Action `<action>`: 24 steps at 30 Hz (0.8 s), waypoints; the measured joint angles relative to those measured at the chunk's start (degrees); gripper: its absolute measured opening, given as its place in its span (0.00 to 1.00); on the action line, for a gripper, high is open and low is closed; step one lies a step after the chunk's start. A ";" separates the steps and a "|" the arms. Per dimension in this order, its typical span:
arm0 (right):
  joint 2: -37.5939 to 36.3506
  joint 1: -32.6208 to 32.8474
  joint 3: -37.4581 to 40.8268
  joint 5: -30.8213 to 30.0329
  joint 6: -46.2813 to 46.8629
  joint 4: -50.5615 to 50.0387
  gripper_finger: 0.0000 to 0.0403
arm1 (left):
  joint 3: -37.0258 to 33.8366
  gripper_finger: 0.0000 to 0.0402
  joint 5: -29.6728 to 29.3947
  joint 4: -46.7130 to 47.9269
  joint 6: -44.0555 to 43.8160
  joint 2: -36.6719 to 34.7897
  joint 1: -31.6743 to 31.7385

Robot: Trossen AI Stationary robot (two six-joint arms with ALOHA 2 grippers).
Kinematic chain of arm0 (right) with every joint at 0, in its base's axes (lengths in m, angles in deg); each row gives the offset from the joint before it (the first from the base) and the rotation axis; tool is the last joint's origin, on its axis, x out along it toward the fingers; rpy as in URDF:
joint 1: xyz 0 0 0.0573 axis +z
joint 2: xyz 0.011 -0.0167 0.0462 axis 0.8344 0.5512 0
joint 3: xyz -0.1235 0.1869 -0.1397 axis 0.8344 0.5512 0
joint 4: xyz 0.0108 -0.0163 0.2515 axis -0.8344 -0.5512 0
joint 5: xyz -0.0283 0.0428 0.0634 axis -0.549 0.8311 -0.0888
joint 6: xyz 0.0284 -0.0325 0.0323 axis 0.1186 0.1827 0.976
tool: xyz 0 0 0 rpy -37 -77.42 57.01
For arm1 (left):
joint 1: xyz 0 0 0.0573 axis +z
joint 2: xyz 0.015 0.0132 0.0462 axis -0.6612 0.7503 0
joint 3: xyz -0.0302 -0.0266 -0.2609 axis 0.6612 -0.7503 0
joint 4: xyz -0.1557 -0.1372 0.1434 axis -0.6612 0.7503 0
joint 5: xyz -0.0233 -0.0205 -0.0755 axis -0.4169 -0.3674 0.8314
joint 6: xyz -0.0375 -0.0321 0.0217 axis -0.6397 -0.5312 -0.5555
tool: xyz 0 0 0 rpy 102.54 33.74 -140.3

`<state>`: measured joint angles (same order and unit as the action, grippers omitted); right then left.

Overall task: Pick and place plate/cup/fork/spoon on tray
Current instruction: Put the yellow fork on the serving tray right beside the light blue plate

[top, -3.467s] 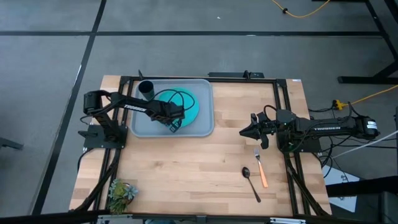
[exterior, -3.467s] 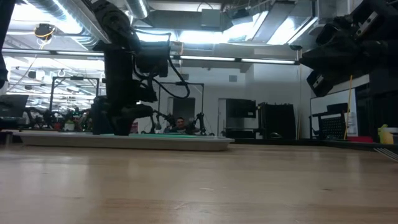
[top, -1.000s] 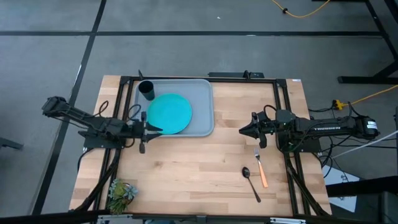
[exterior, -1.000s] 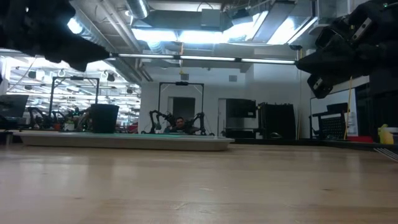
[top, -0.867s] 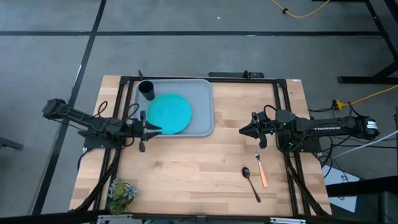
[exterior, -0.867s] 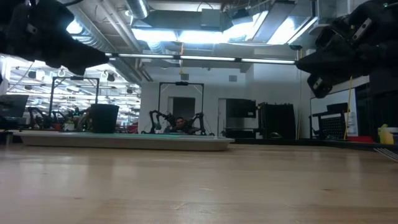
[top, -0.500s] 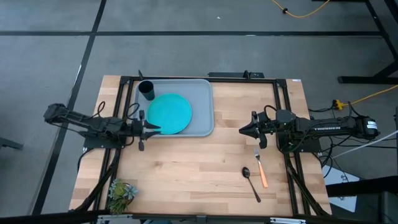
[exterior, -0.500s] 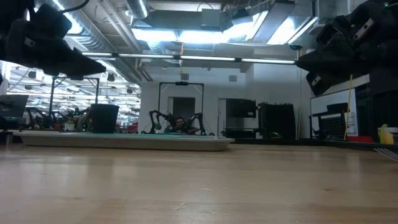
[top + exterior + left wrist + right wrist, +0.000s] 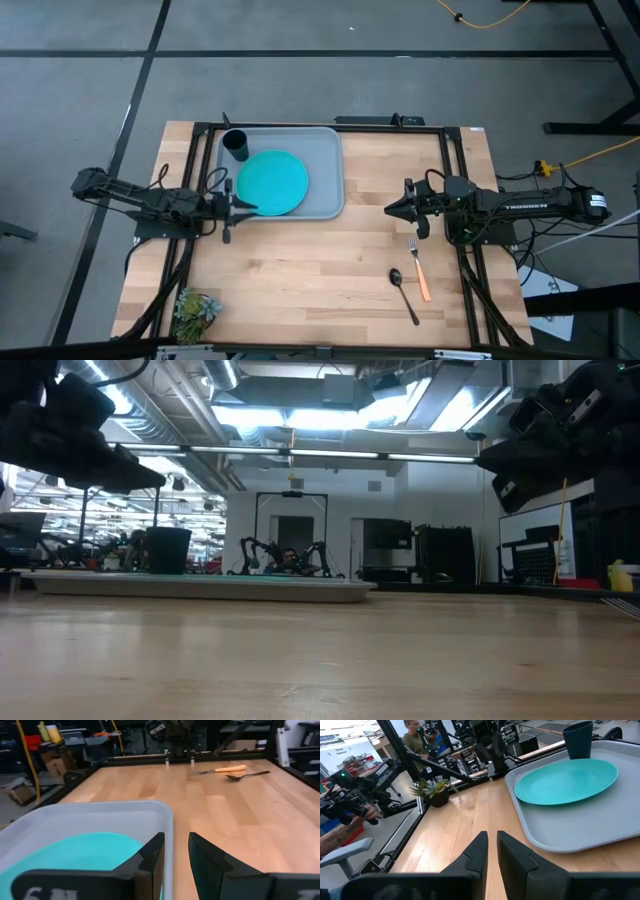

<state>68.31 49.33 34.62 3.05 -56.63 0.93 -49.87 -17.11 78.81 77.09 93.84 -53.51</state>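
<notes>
Two items loaded: plate [image 9: 272, 183] and cup [image 9: 236, 145] on tray [image 9: 325, 172]. Fork [image 9: 418, 268] and spoon [image 9: 402, 292] remain; right gripper [image 9: 390, 210], jaws narrow and empty, should open wider and descend squarely over the orange handle. Left gripper [image 9: 250, 208]: parked by tray, jaws slightly apart, empty.

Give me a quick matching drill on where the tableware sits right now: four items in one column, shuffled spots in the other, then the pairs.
Items:
1. plate
2. cup
3. fork
4. spoon

Spots:
A. standing in a far corner of the tray
B. on the bare table, orange handle, nearer the right edge of the two utensils
C. lying flat in the middle of the tray
D. on the bare table, all dark, just beside the orange-handled piece on its left side

Pairs: 1-C, 2-A, 3-B, 4-D
</notes>
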 joint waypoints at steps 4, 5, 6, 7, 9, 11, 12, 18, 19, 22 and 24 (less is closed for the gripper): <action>0.00 -0.01 0.00 0.00 0.01 0.00 0.11 | 0.00 0.20 -0.39 -0.01 1.50 0.13 0.00; 0.00 -0.01 0.00 0.00 0.01 0.00 0.11 | 0.00 0.20 -0.39 -0.01 1.48 0.12 0.00; 0.00 0.00 0.00 0.00 -0.03 0.00 0.11 | 0.00 0.20 -0.41 -0.03 1.51 0.13 0.00; 0.00 0.01 0.00 0.00 -0.09 0.00 0.11 | 0.00 0.20 -0.41 -0.03 1.51 0.13 0.00; 0.00 0.00 0.00 0.00 -0.15 -0.01 0.11 | 0.00 0.20 -0.41 -0.03 1.48 0.12 0.00; 0.00 -0.01 0.00 0.00 -0.15 -0.02 0.11 | 0.00 0.20 -0.42 -0.03 1.51 0.13 0.00; 0.00 -0.01 0.00 0.00 -0.15 -0.02 0.11 | 0.00 0.20 -0.43 -0.03 1.51 0.13 0.00; 0.00 0.02 0.00 0.00 0.01 -0.02 0.11 | 0.00 0.20 -0.42 -0.04 1.49 0.13 0.00; 0.00 -0.01 0.00 0.00 -0.01 -0.02 0.11 | 0.00 0.20 -0.42 -0.03 1.48 0.13 0.00; 0.00 -0.01 0.00 0.00 -0.70 -0.04 0.11 | 0.00 0.20 -0.41 -0.03 1.48 0.13 0.00; 0.00 0.00 -0.01 0.00 -1.33 -0.04 0.11 | 0.00 0.20 -0.41 -0.03 1.50 0.13 0.00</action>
<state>68.31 49.34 34.61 3.05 -57.96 0.89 -49.87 -17.52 78.77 78.59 93.98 -53.51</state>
